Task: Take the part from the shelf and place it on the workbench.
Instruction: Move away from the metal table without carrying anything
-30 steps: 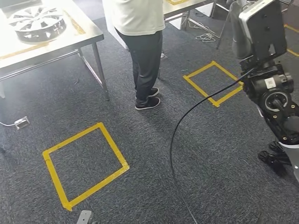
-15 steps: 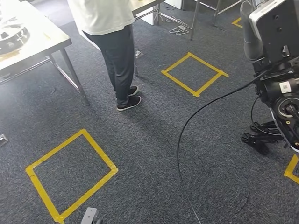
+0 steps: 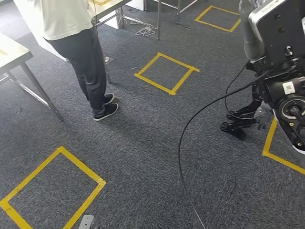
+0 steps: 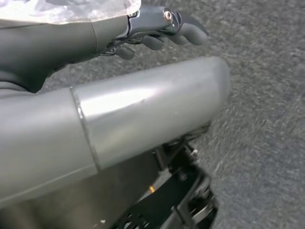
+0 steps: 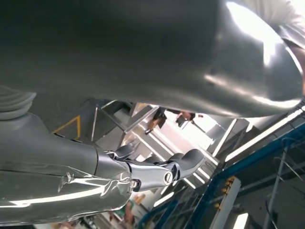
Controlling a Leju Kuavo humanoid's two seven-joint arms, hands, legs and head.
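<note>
In the left wrist view my left hand [image 4: 151, 28] hangs over grey carpet with its dark fingers [image 4: 187, 29] loosely stretched and nothing in them. My right hand [image 5: 151, 167] in the right wrist view also holds nothing, its fingers extended toward bright ceiling lights and blue metal framing [image 5: 216, 191]. A pale table corner [image 3: 11, 52] shows at the far left of the head view.
A person [image 3: 72, 19] in a white top and dark trousers stands at upper left beside a table leg. Yellow tape squares [image 3: 165, 71] [image 3: 54, 191] mark the carpet. Another machine [image 3: 277, 57] stands at right, trailing a black cable [image 3: 187, 129].
The camera has swung to the right, so the whole scene slid left. The table carrying the silver wheel-like part has passed out of the picture. More yellow tape has come in at right.
</note>
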